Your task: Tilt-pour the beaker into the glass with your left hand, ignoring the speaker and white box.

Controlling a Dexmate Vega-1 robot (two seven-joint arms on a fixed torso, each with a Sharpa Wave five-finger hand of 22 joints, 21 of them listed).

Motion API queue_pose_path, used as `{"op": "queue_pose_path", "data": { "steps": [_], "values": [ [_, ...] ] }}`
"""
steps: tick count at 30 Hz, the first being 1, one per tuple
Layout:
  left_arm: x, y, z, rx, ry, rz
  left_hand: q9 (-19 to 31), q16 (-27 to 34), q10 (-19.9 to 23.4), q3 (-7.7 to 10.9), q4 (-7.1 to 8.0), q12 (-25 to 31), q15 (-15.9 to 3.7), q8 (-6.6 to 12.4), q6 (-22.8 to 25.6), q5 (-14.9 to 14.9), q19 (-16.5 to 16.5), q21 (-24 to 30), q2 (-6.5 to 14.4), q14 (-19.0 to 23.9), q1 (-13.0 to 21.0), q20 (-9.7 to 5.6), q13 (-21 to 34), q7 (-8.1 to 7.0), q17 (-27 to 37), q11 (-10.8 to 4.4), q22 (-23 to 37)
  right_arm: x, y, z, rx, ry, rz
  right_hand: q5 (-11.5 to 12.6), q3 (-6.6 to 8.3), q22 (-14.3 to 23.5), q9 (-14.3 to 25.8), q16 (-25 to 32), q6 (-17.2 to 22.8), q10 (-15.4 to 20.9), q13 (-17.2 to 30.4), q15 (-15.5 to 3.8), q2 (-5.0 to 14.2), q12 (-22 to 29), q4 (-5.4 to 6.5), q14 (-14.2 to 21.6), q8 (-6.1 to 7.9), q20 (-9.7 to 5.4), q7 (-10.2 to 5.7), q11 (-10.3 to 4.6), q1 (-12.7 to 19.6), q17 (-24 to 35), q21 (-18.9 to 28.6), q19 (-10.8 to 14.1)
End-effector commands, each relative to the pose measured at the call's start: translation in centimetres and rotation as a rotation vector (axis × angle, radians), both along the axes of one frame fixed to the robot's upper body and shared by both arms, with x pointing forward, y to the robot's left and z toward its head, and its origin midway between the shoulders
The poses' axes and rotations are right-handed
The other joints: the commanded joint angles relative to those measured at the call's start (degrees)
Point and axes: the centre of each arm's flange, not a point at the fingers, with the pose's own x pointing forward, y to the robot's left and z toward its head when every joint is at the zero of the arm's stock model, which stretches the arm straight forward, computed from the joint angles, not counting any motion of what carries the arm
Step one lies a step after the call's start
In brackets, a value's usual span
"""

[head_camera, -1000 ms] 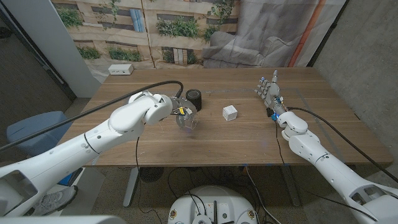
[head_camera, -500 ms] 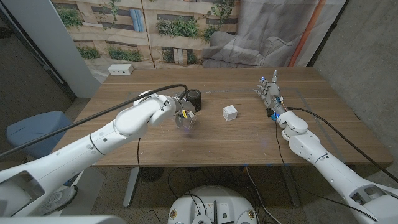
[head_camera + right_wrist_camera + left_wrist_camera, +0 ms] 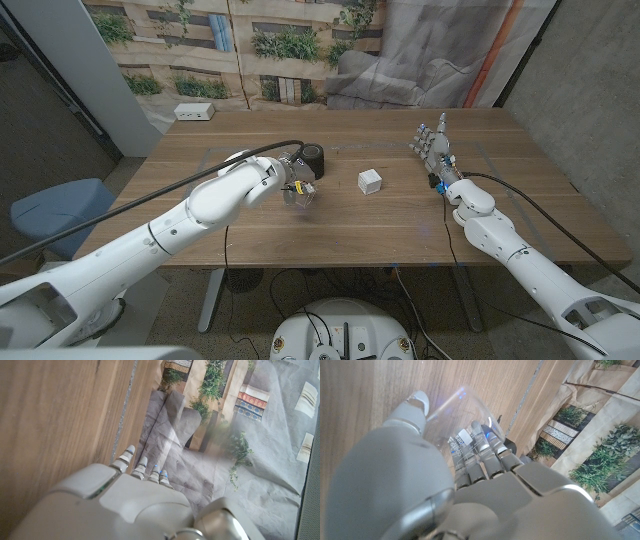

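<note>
Left hand: your left hand (image 3: 291, 177) grips the clear beaker (image 3: 303, 195), fingers (image 3: 481, 455) wrapped round its wall.
Beaker: held just above the table (image 3: 400, 225), beside the black speaker (image 3: 313, 159).
White box: the box (image 3: 370, 181) sits near mid-table.
Right hand: your right hand (image 3: 434, 148) holds nothing, fingers spread, at the table's right side.

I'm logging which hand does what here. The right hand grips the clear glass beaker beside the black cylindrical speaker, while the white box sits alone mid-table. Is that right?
Not quite: it is the left hand that grips the clear glass beaker, as the head view shows. The right hand holds nothing, fingers apart, near the table's far right. The rest stands: the beaker is beside the black cylindrical speaker, and the white box sits alone mid-table.
</note>
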Motion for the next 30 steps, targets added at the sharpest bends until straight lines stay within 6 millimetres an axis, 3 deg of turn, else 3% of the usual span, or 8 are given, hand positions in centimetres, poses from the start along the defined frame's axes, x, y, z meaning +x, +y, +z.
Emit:
{"op": "queue_pose_path", "data": {
  "steps": [1,23,30],
  "values": [
    [0.1,0.0,-0.2,-0.042,-0.028,-0.02,-0.1,-0.2,0.4,1.29,0.96,-0.3,-7.08,-0.06,0.6,0.5,0.2,0.1,12.0,0.2,-3.5,-0.43,0.3,0.0,0.0,-0.19,0.2,0.0,0.0,0.0,0.0,0.0,0.0,0.3,-0.4,0.3,0.1,0.2,-0.3,-0.5,0.3,-1.12,4.99,0.4,-0.02,-0.3,0.31,0.37,-0.04,0.16,0.1,0.3,0.4,0.1],
    [-0.5,2.5,-2.0,-0.345,-0.084,-0.075,-0.8,-2.4,0.3,2.18,0.79,-1.6,-7.42,0.29,1.9,0.6,0.6,0.3,11.0,0.0,-5.5,-0.96,-0.5,-0.26,-1.8,-0.36,0.2,0.0,0.0,0.0,0.0,0.0,0.0,0.3,-0.4,0.3,0.1,0.2,-0.3,-0.5,0.3,-1.12,4.99,0.4,-0.02,-0.3,0.31,0.37,-0.04,0.16,0.1,0.3,0.4,0.1],
    [-1.0,3.4,-2.3,-0.472,-0.125,-0.105,-1.1,-4.1,-0.5,2.28,0.86,-2.4,-6.93,0.23,2.0,0.5,-0.6,-0.2,10.3,-2.2,-6.7,-0.94,-0.6,-0.47,-2.7,-0.46,0.2,0.0,0.0,0.0,0.0,0.0,0.0,0.3,-0.4,0.3,0.1,0.2,-0.3,-0.5,0.3,-1.12,4.99,0.4,-0.02,-0.3,0.31,0.37,-0.04,0.16,0.1,0.3,0.4,0.1]
  ]
}}
